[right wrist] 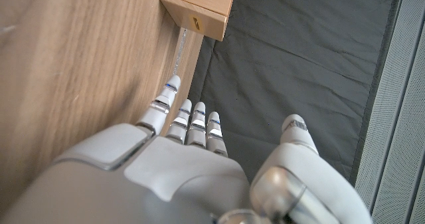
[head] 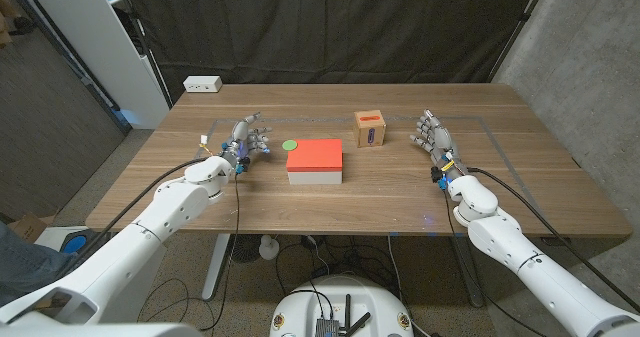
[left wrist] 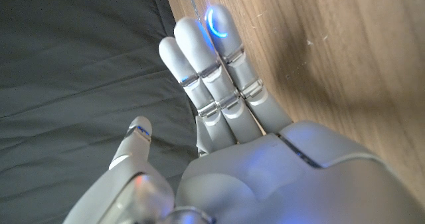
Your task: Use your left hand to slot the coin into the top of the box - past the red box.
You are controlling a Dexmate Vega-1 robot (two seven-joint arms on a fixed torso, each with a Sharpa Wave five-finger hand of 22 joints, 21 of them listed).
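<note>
A wooden counter (head: 400,202) stands before a dark curtain, with the robot's two arms reaching in from the near edge. The left hand (head: 243,141) waits near the counter's left side, fingers together and holding nothing. The left wrist view shows its fingers (left wrist: 219,71) stretched out straight along the wood. The right hand (head: 432,134) stands well away on the right side, also empty with fingers spread upward.

The coin (head: 290,146) is a small green disc lying flat with its rim jutting out, just beside the left hand's fingertips and on top of the far left corner of the red box (head: 315,157), a low red-topped block with a white side. Beyond that block and to its right stands the small cardboard box (head: 370,129), with what looks like a dark slot in a red panel on top.

The step in hand appears to be picking up the coin. A disc jutting over the block's edge gives a rim to grip, so the hand would do best to come down over it and pinch its rim between thumb and a finger. The carry should then rise enough to clear the red block. At the cardboard box, the coin likely needs turning on edge, in line with the slot.
</note>
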